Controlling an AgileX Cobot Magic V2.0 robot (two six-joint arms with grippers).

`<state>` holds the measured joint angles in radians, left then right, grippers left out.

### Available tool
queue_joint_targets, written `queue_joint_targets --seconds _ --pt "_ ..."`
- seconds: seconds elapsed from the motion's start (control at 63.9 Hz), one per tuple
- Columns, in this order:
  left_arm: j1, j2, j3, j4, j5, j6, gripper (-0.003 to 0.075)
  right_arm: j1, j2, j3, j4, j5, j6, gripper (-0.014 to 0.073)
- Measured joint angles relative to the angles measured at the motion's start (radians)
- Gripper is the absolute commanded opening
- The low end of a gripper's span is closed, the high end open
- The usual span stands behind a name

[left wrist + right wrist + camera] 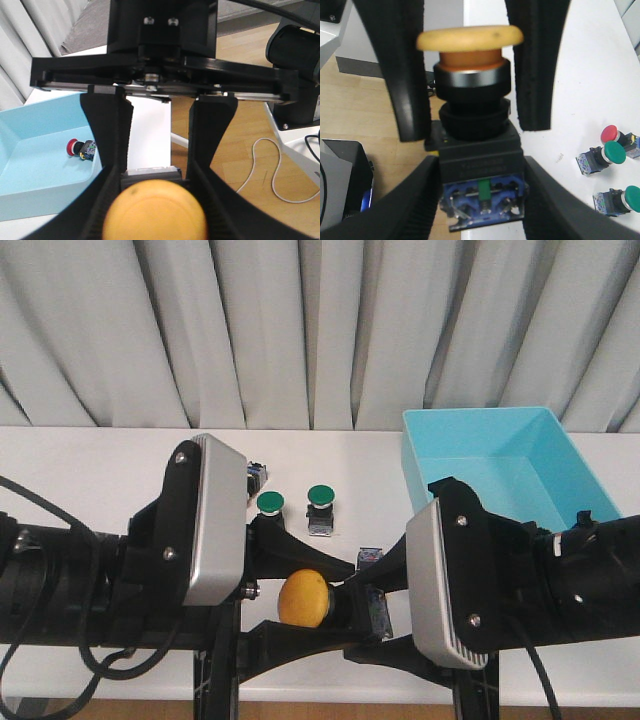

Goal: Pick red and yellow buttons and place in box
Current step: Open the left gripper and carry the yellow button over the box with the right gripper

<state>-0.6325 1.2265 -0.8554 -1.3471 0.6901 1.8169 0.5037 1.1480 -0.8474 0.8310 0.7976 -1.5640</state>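
Handover between my two arms, low at the table's near edge in the front view. Yellow button [304, 598] sits between the left gripper [300, 585] and the right gripper [372, 600]. In the right wrist view, my right claw [479, 200] is clamped on the button's black body [479, 160], with the blue terminal block [482, 200] nearest the camera and the cap [470, 38] pointing away. The left fingers [407, 75] flank the cap; I cannot tell whether they touch it. In the left wrist view, the cap [155, 212] fills the gap between those fingers [107, 145]. Turquoise box [500, 465] stands at the table's far right and holds one red button [76, 148]. Two green buttons [296, 503] stand mid-table. A second red button [610, 135] lies just beside one green button.
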Motion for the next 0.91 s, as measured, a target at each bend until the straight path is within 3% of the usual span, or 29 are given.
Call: queue_joint_targets --seconds 0.422,0.657,0.766,0.907 --pt "0.000 0.000 0.002 0.042 -0.001 0.001 0.0574 0.000 0.000 0.000 0.000 0.005 0.000 0.0257" --pt "0.000 0.000 0.002 0.062 -0.032 -0.001 0.0587 0.000 0.000 0.000 -0.039 0.005 0.025 0.0257" --pt "0.000 0.000 0.002 0.083 -0.082 -0.009 0.0587 0.000 -0.004 0.000 -0.133 0.002 0.127 0.0257" --pt "0.000 0.000 0.032 0.135 -0.139 -0.041 0.0587 0.000 -0.030 0.000 -0.348 -0.017 0.366 0.0257"
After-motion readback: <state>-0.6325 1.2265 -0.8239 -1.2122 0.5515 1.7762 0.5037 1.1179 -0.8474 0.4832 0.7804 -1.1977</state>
